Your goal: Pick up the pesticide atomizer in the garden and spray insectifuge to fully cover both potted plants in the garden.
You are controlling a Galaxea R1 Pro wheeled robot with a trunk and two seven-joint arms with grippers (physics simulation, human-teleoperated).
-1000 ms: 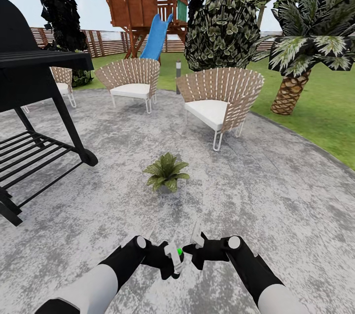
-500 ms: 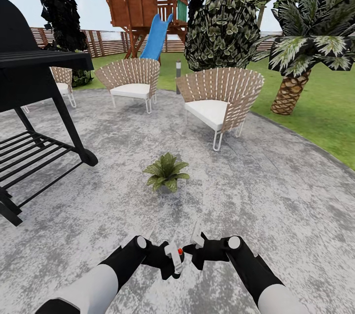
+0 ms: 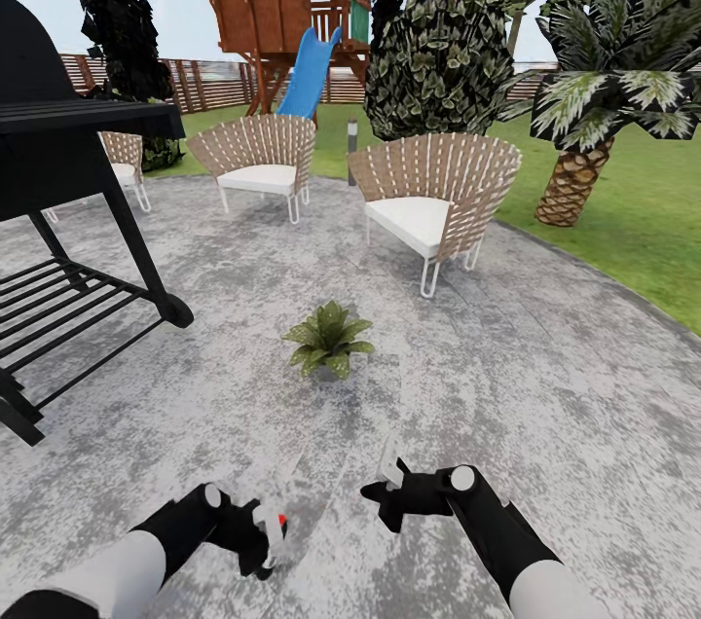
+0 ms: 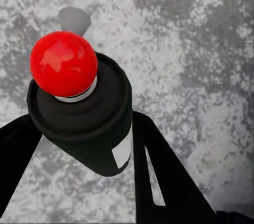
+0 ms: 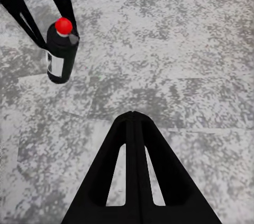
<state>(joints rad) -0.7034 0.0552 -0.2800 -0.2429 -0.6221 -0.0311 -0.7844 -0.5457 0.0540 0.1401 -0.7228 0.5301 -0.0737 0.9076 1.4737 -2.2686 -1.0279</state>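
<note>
Low over the patio (image 3: pixel 545 385), the left tool (image 4: pixel 79 129) clamps the pesticide atomizer (image 4: pixel 84 123), seemingly to aim at the potted plant (image 3: pixel 328 339); the right tool (image 5: pixel 133 123) hangs pinched together, empty.

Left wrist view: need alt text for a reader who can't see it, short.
The left gripper is shut on the pesticide atomizer, a dark bottle with a white label patch, seen from above between the two black fingers. A glossy red ball sits on top of the bottle. Behind it is the mottled grey patio paving.
</note>
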